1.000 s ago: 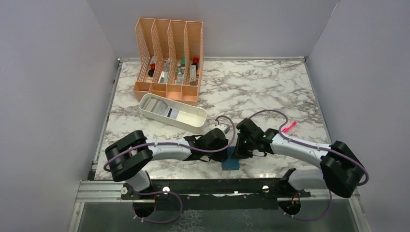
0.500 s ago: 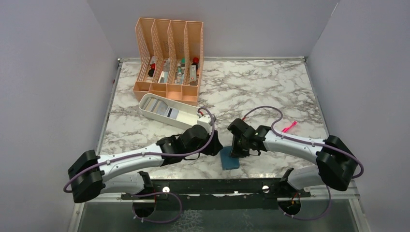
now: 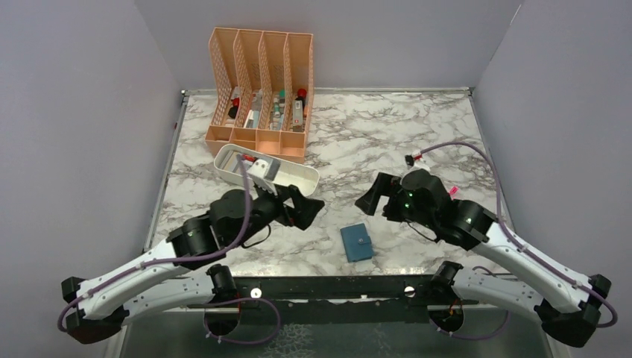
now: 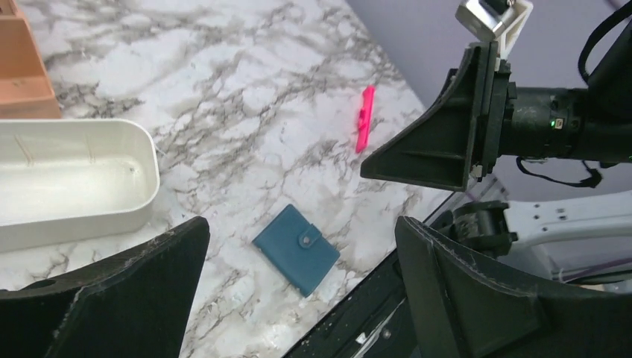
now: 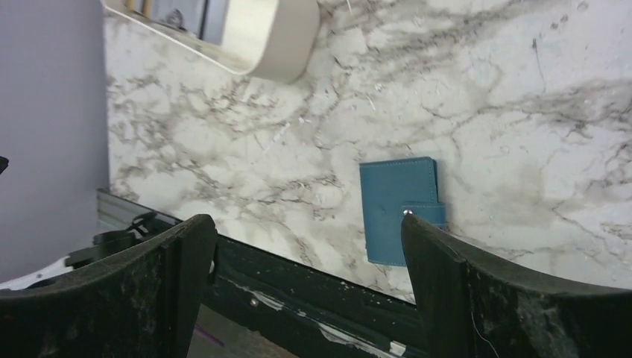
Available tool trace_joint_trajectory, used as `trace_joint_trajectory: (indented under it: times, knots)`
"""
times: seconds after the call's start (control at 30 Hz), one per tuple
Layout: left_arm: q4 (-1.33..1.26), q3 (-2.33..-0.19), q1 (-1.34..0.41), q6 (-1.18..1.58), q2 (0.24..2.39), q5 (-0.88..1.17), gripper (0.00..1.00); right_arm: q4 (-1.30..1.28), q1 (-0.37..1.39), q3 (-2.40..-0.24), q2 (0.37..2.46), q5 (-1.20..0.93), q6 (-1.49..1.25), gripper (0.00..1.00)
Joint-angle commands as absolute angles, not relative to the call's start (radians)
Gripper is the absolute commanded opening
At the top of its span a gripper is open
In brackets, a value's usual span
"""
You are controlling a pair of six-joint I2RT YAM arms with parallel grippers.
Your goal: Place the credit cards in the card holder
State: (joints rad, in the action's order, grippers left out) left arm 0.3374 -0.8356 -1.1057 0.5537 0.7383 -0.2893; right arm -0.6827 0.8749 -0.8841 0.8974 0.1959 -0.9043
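Closest to the near edge, both arms are bending low, with their elbows sticking out to the sides. The left arm is reaching up from 7 o'clock and the right arm is reaching up from 5 o'clock.

The card holder is lying flat and closed on the marble surface, close to the near edge at about 6 o'clock. Its little snap button is facing up. Nothing is touching it.

The left tool is hanging in the air at 10 o'clock from the card holder, pointing toward 3 o'clock. Its fingers are spreading wide and holding nothing. The right tool is hanging at 1 o'clock from the card holder, pointing toward 9 o'clock. It is also spreading wide and holding nothing.

A thin pink thing is lying beside the right arm.

Farther back, the white tray is sitting just behind the left tool. The credit cards are lying in its left end, mostly hidden by the arm.

At 11 o'clock, the peach organizer is standing upright with small bottles inside.
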Motion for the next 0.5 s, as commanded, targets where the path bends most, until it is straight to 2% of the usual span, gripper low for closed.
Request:
trace_joint_trajectory:
  times: [0.0,0.2,0.47]
  knots:
    - [0.421,-0.868,-1.103,0.514,0.610,-0.364,0.99,-0.731,0.874,-0.916,0.786,0.303,-0.849,1.00]
    - [0.454,-0.851,-1.102,0.527,0.491,-0.430,0.99,-0.743,0.874,-0.926,0.684,0.310,-0.839,1.00]
    - [0.470,-0.828,-1.103,0.555,0.489,-0.453,0.99,-0.716,0.874,-0.913,0.655,0.270,-0.814,1.00]
